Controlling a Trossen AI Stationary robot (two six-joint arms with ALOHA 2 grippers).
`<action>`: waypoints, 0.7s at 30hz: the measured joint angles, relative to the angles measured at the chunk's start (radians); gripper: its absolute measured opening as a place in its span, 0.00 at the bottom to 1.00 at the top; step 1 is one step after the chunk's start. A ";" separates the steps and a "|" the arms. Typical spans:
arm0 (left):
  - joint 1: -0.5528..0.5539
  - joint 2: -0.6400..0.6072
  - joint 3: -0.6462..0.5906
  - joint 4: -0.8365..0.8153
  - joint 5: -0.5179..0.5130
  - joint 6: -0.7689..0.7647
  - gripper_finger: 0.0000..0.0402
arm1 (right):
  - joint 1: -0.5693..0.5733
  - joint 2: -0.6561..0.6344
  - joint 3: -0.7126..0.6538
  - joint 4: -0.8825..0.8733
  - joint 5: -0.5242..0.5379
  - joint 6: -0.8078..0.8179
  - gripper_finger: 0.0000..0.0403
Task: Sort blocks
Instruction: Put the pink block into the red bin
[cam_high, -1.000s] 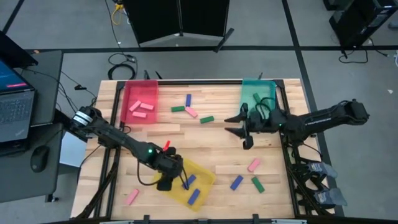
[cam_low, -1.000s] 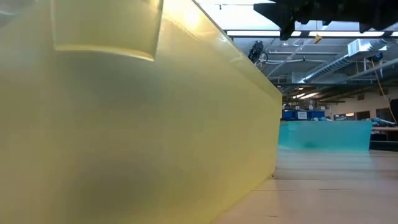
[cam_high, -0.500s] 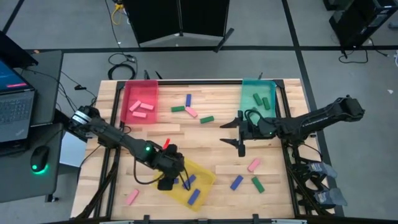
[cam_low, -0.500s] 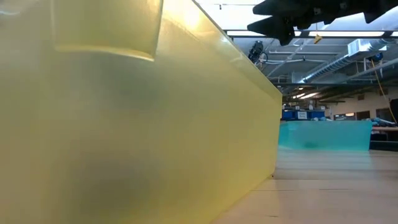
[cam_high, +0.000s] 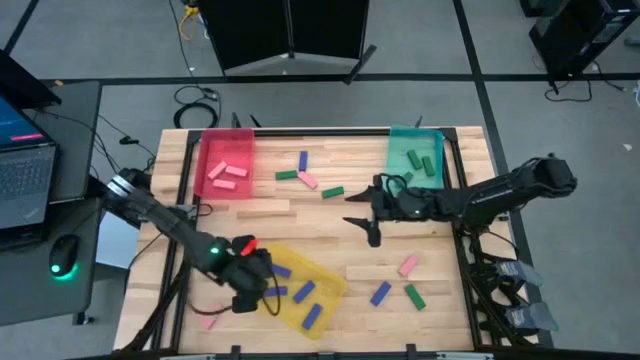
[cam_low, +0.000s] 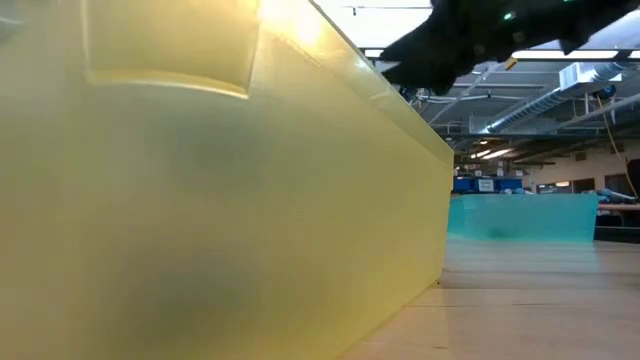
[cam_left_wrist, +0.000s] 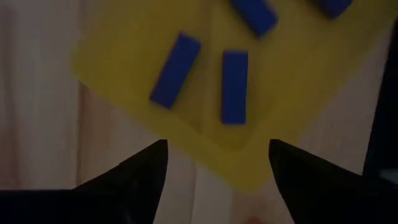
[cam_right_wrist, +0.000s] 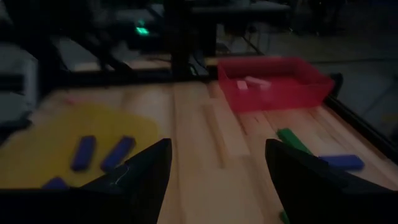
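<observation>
Left claw (cam_high: 243, 297) spread empty at yellow tray (cam_high: 335, 283) edge, right claw (cam_high: 364, 214) spread over bare mid-table.

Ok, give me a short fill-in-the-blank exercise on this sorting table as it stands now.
1. The blocks lying in the yellow tray are all ____.
2. The red tray holds only ____ blocks.
3. The left gripper hangs with its fingers ____ at the yellow tray's edge.
4. The right gripper is open and holds ____.

Missing words: blue; pink; open; nothing
</observation>
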 joint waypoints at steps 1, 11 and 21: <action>-0.012 -0.020 0.000 0.012 -0.033 -0.002 0.70 | -0.013 0.018 0.016 -0.023 -0.001 -0.004 0.67; -0.145 -0.231 0.003 0.102 -0.438 -0.042 0.67 | -0.190 0.251 0.281 -0.488 -0.050 -0.136 0.67; -0.217 -0.238 0.002 0.094 -0.646 -0.054 0.67 | -0.238 0.299 0.291 -0.627 -0.127 -0.173 0.67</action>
